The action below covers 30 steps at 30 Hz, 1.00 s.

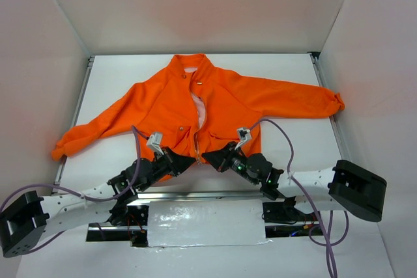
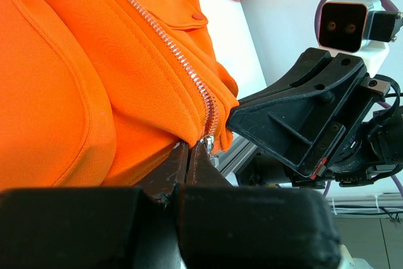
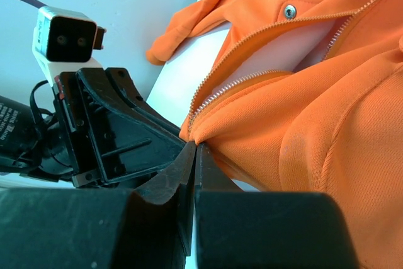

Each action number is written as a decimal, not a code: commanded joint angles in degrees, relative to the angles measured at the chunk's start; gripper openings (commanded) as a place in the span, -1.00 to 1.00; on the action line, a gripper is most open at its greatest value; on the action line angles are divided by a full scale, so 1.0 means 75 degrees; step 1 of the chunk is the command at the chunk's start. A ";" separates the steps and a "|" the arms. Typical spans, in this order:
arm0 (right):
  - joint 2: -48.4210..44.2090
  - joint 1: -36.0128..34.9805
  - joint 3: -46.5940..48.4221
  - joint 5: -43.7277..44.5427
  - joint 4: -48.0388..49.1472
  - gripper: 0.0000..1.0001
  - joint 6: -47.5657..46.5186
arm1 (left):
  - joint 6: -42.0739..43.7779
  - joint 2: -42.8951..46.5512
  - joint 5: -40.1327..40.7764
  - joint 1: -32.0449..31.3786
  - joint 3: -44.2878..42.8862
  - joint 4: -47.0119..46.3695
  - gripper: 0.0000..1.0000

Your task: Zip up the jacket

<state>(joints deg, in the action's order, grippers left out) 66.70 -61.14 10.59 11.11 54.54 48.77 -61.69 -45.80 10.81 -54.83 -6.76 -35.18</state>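
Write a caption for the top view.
Left hand and right hand grip the hem of the orange jacket at its zipper.

Cramped at the hem, open further back.
The left gripper (image 1: 190, 160) and right gripper (image 1: 208, 157) sit nose to nose at the jacket (image 1: 215, 105) bottom edge, jaws pinched on fabric, with hardly a gap to pass between them. The sleeves (image 1: 293, 99) span the desk (image 1: 130, 73) nearly from left wall (image 1: 39, 83) to right wall (image 1: 378, 63). Bare desk along the far edge and in the near-left and near-right areas under the sleeves. A cable (image 1: 287, 144) loops above the right arm.
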 commanded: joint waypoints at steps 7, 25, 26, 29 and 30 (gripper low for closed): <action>-0.0069 -0.0062 0.0077 0.0158 0.1281 -1.00 0.0352 | -0.0317 0.0060 -0.0375 -0.0049 0.0222 -0.1613 -1.00; 0.0071 -0.0051 -0.0228 0.0932 0.2148 -1.00 0.0481 | -0.0646 0.0155 -0.0550 -0.0037 0.0515 -0.2258 -1.00; 0.0118 -0.0062 -0.0228 0.0874 0.2277 -1.00 0.0493 | -0.0646 0.0107 -0.0574 -0.0037 0.0492 -0.2317 -1.00; 0.0317 -0.0062 -0.0170 0.0804 0.2571 -1.00 0.0551 | -0.0645 -0.0045 -0.0586 -0.0049 0.0468 -0.2387 -1.00; 0.0399 -0.0062 -0.0112 0.0780 0.2641 -1.00 0.0575 | -0.0646 -0.0069 -0.0586 -0.0049 0.0480 -0.2434 -1.00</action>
<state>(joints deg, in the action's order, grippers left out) 68.75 -61.36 8.84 15.70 64.82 51.94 -66.26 -45.71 9.87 -54.68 -3.03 -48.38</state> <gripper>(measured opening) 0.009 0.041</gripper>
